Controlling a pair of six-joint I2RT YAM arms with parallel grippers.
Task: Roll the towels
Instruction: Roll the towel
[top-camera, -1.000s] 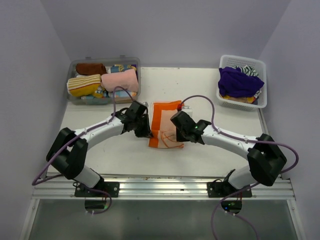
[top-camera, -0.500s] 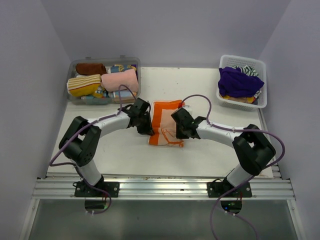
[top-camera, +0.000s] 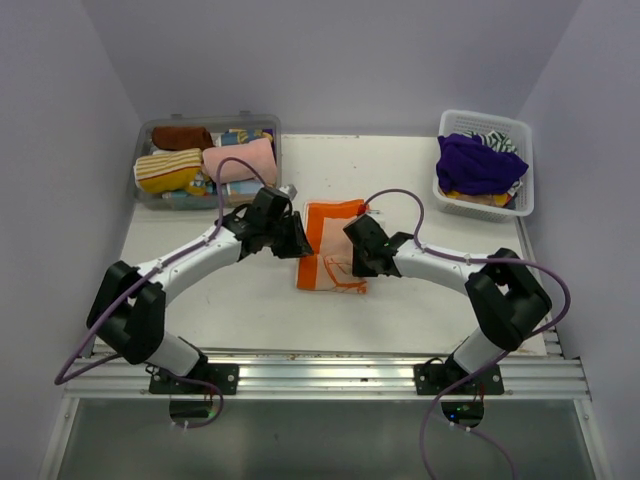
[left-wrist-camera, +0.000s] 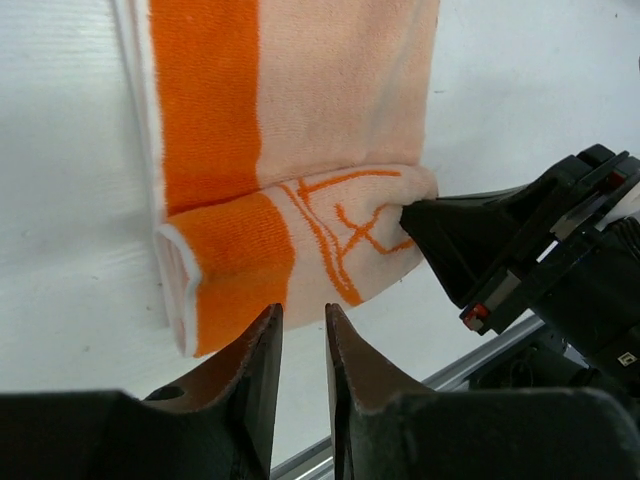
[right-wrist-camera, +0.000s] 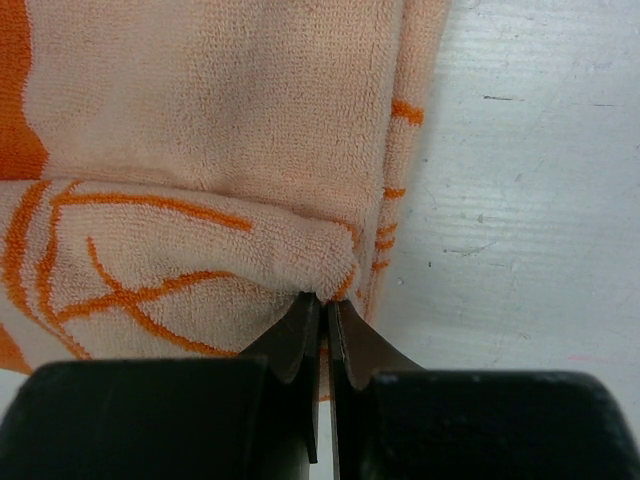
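An orange-and-cream towel (top-camera: 330, 240) lies flat mid-table, its near end turned up into a short roll (left-wrist-camera: 290, 250) with orange line print. My left gripper (top-camera: 297, 240) hovers just off the roll's left end. Its jaws (left-wrist-camera: 302, 312) stand a narrow gap apart with nothing between them. My right gripper (top-camera: 353, 262) is at the roll's right end, and its tips (right-wrist-camera: 325, 300) are shut on the roll's corner fabric. From the left wrist view the right gripper (left-wrist-camera: 420, 215) touches that same corner.
A clear bin (top-camera: 210, 121) at the back left holds rolled towels, among them a striped yellow one (top-camera: 167, 168) and a pink one (top-camera: 240, 160). A white basket (top-camera: 485, 116) at the back right holds a purple towel (top-camera: 475, 162). The metal rail (top-camera: 320, 372) runs along the near edge.
My left gripper has parted its jaws, let go of the roll's left end and risen a little. The right gripper stays pinched on the right end.
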